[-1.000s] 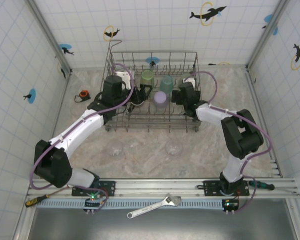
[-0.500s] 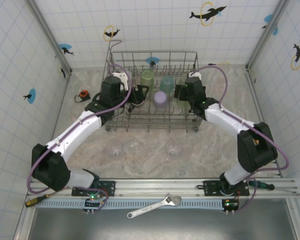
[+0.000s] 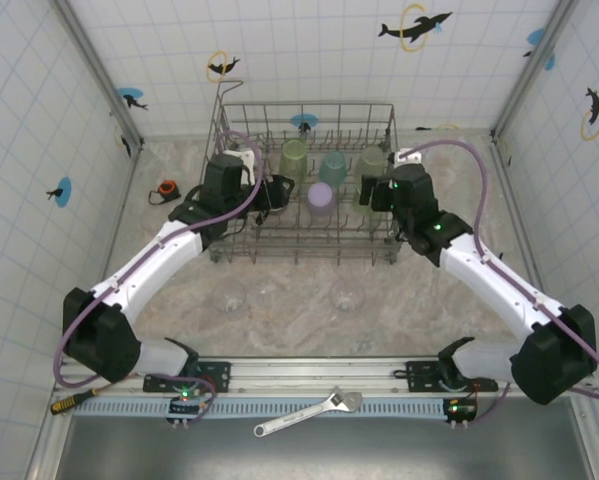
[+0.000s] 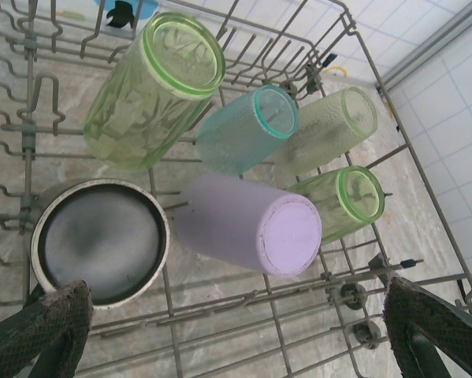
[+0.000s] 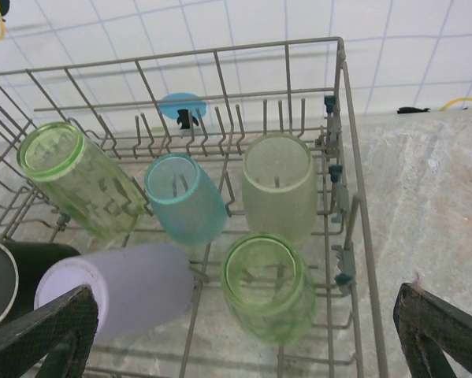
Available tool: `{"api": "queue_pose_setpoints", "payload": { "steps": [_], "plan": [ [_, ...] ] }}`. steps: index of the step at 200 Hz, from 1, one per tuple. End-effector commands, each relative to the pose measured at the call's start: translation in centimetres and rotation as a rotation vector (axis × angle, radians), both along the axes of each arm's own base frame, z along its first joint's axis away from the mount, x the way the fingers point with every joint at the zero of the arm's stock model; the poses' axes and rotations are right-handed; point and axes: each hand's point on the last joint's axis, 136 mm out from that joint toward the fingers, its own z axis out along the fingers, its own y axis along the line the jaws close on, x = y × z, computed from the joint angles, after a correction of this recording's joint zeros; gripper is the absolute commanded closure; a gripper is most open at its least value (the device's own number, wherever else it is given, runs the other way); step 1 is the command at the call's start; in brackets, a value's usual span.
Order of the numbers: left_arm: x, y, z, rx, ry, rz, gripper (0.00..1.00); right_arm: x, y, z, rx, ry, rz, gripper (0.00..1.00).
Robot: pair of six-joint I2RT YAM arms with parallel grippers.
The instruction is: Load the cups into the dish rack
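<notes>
Left tool [image 4: 243,324] near black cup [image 4: 102,240], tines [image 5: 237,130]

Grey wire rack [image 5: 220,52], cups in five colours

Within the rack are shown a translucent large green cup [image 4: 153,87] with a moulded pattern, a small green cup [image 4: 342,197] of like tint, a pebbled teal cup [image 4: 243,130], a frosted olive cup [image 4: 326,130], an opaque lavender cup [image 4: 243,224] and a black cup [image 4: 102,240] ringed in pale grey. Before the rack, three colourless clear cups [image 3: 347,295] are set on a table [image 3: 419,310] marbled beige and grey. Left of the rack an orange-and-black tape [image 3: 167,189] is seen. Behind the rack, the walls [image 3: 319,50] are tiled white with blue lines and marked with black dolphins, yellow rings and blue discs.
</notes>
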Motion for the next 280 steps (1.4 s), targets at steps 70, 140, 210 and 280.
{"api": "queue_pose_setpoints", "payload": {
  "steps": [70,140,210,280],
  "plan": [
    [-6.0,-4.7,4.1,-0.013,0.082,-0.119,0.02,-3.1,-1.7,-3.9,-0.058,0.121,0.028,0.00],
    [-13.6,-7.9,4.0,0.160,0.205,-0.245,0.02,-3.9,-3.1,-3.8,-0.022,0.116,0.002,0.00],
    [-19.8,-11.0,-4.0,0.329,0.343,-0.377,0.03,-4.3,-4.3,-4.7,0.009,0.131,-0.018,0.00],
    [-20.8,-10.2,-9.9,0.398,0.423,-0.345,0.12,-4.6,-5.1,-4.7,0.018,0.132,-0.033,0.00]
  ]
}}
